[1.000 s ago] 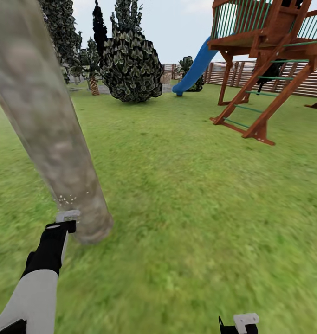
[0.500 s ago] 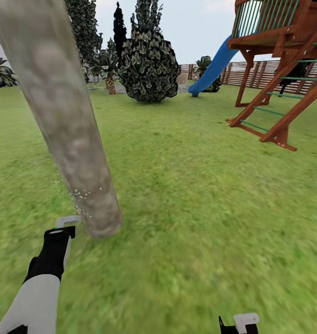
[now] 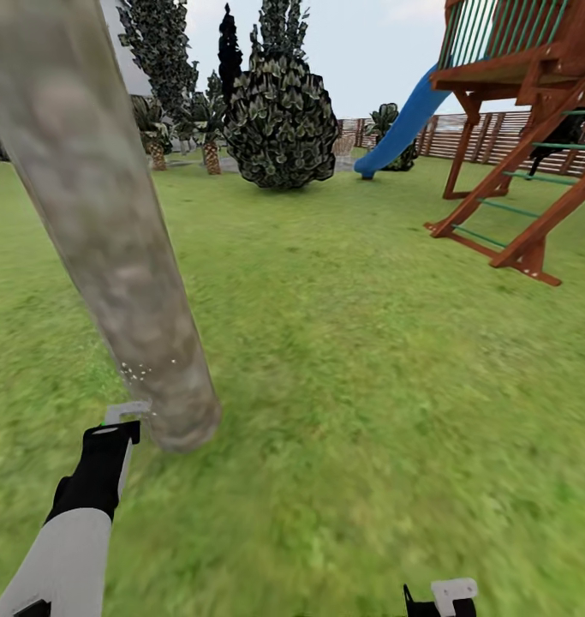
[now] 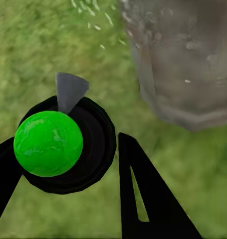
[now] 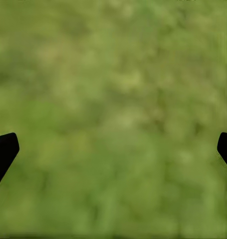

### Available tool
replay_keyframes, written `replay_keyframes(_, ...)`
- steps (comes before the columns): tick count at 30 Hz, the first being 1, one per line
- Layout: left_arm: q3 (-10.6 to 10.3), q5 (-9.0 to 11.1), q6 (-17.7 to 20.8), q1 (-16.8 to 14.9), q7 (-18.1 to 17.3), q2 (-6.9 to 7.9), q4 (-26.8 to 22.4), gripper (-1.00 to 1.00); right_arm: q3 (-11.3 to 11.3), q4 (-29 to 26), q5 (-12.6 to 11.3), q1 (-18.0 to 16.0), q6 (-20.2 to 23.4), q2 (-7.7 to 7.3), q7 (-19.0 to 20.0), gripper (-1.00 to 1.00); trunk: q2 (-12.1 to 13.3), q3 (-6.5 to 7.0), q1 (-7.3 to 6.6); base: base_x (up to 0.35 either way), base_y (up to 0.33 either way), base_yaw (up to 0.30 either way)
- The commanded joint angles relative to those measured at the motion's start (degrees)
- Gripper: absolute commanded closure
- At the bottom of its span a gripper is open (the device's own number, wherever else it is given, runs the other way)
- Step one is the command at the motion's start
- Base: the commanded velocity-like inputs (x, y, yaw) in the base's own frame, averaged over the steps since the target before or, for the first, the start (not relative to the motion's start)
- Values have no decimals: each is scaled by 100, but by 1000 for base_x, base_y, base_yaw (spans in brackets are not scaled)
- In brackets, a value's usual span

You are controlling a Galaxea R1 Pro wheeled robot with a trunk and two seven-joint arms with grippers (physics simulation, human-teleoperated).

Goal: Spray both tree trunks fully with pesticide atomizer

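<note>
On the garden lawn [image 3: 369, 360], our left gripper [image 4: 68, 164] is clamped round the atomizer [image 4: 58, 144], beside the tree trunk [image 3: 112, 240]; it looks light and rigid. Our right gripper [image 5: 113, 149] hangs apart.

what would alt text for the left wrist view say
The left hand is shut on a black round atomizer with a bright green ball top, its grey nozzle aimed near the base of a thick pale grey-brown tree trunk. White droplets fleck the green grass lawn beyond.
</note>
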Motion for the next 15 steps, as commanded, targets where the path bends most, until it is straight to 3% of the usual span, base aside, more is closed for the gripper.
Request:
replay_keyframes(1, 6, -24, 21, 31, 11, 2, 146, 100, -25, 7, 60, -3, -17, 2, -28, -100, -2, -4, -3, -91, -141, 269)
replay_keyframes(9, 1, -14, -9, 226, 24, 7, 438, 100, -25, 4, 61, -3, -18, 1, -28, -100, -2, -4, -3, -6, -13, 274)
replay_keyframes(15, -38, -10, -31, 238, 0, -8, 463, 100, -22, 7, 61, -3, -17, -1, -21, -100, -2, -4, -3, 227, -131, 34)
